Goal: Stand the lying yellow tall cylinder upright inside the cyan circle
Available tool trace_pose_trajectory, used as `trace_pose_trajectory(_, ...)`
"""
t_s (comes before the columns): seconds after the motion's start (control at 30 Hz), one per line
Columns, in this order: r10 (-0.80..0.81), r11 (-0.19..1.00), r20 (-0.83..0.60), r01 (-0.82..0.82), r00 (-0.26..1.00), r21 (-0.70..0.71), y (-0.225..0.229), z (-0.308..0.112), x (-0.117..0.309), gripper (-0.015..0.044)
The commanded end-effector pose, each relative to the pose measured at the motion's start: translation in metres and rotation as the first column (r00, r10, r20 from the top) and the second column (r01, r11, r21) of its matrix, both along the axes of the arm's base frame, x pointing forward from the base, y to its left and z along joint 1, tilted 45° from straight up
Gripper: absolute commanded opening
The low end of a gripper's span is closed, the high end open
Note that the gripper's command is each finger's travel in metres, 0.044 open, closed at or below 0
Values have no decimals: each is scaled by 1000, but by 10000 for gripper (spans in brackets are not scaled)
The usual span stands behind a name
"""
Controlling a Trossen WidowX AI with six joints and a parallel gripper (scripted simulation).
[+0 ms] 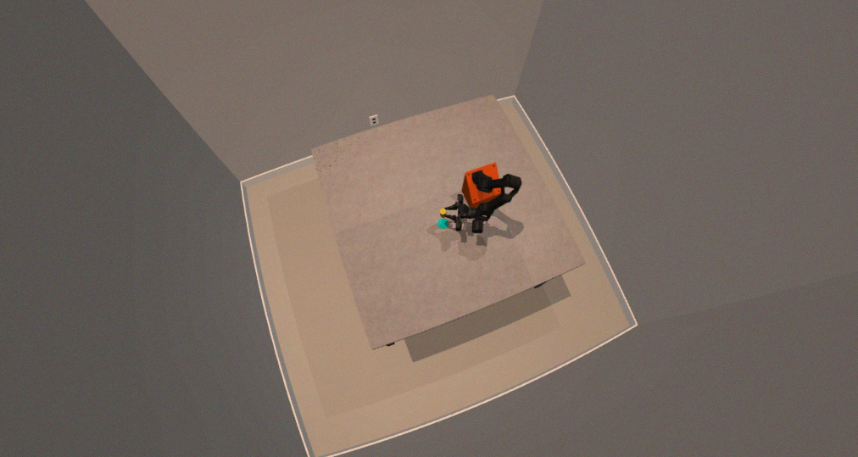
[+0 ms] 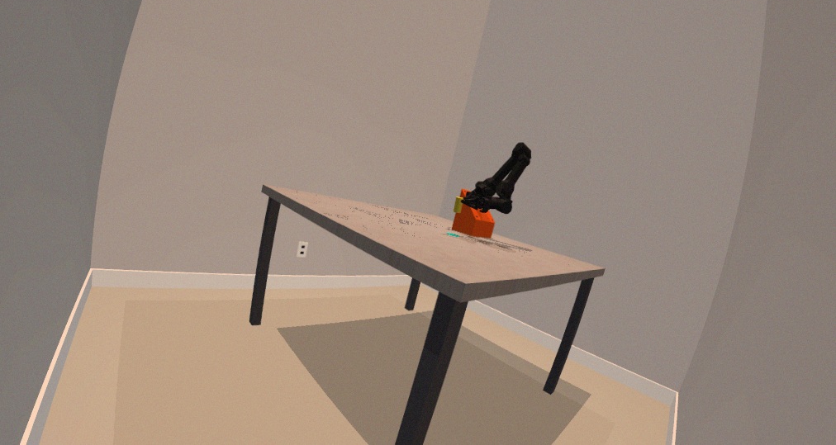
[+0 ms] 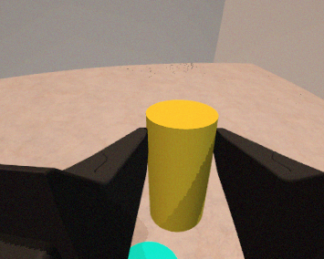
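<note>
The yellow tall cylinder (image 1: 442, 212) (image 2: 458, 204) (image 3: 181, 173) is held upright, well above the table top. My gripper (image 1: 444, 212) (image 2: 461, 201) (image 3: 181, 137) is shut on its upper part, one black finger on each side. The cyan circle (image 1: 442, 224) (image 2: 453, 234) (image 3: 152, 252) lies flat on the table below the cylinder. In the wrist view only its upper part shows, at the bottom edge, a little left of the cylinder's lower end.
The orange base block (image 1: 487, 179) (image 2: 472, 222) of the arm stands on the table (image 1: 396, 274) (image 2: 374, 225) close to the cyan circle. The black arm (image 1: 509, 189) (image 2: 510, 170) reaches up from it and down to the gripper.
</note>
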State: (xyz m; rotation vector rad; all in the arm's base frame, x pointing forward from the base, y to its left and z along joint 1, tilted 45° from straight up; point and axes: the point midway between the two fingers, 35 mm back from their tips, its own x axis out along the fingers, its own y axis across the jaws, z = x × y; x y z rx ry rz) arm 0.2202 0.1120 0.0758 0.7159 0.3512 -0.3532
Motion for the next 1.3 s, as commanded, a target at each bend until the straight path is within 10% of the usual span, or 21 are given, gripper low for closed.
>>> trace_pose_trajectory(0.0,-14,1000,38,14,999,19,-1,4,-2,105)
trace_pose_trajectory(1.27,-38,998,107,32,994,62,13,1,-5,105)
